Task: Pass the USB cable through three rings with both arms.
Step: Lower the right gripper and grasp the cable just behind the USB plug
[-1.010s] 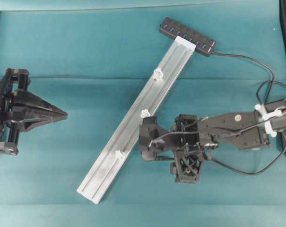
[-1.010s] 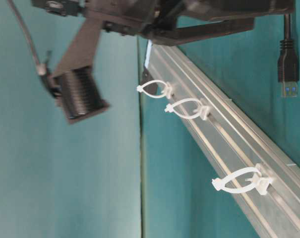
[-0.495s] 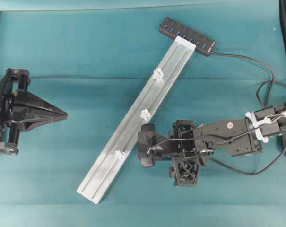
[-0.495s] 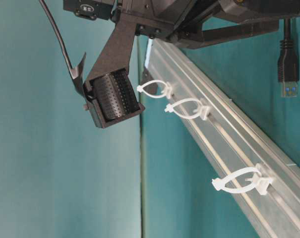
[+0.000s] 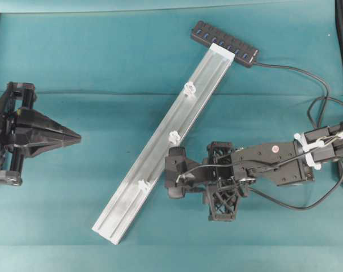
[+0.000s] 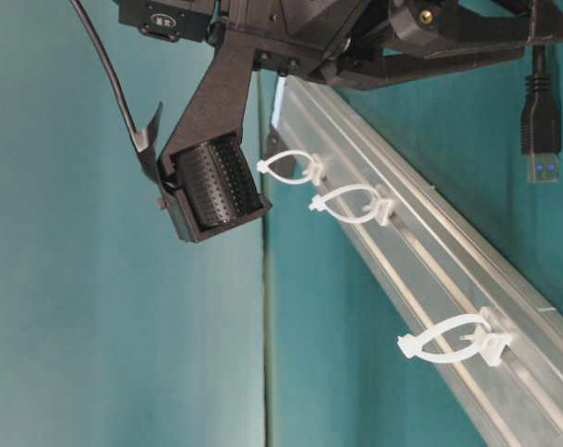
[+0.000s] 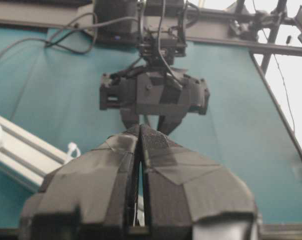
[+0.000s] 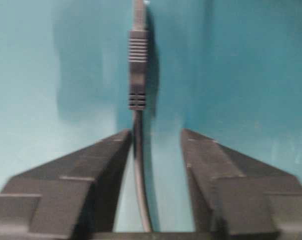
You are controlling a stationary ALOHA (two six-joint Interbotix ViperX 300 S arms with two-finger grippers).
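Note:
The USB cable's (image 8: pixel 136 150) thin black cord runs up between my right gripper's (image 8: pixel 155 132) fingers, close against the left finger, with a clear gap to the right one. Its ribbed plug (image 8: pixel 137 70) lies on the teal cloth just beyond the tips. From overhead, the right gripper (image 5: pixel 221 182) points down, right of the rail's lower half. Three whitish rings (image 5: pixel 189 88) (image 5: pixel 174 136) (image 5: pixel 142 185) sit along the silver rail (image 5: pixel 208 71). My left gripper (image 5: pixel 77 137) rests far left, shut and empty; its taped tips (image 7: pixel 140 129) meet.
A black hub with blue ports (image 5: pixel 225 42) lies at the rail's far end, its cord (image 5: pixel 307 73) curving to the right edge. Another cable loop (image 5: pixel 307 205) lies under the right arm. A blue-tongued USB plug (image 6: pixel 540 121) shows beside the rail.
The right arm has dropped toward the cloth and shifted slightly toward the front edge, and its jaws have narrowed around the cord. The left arm has not moved.

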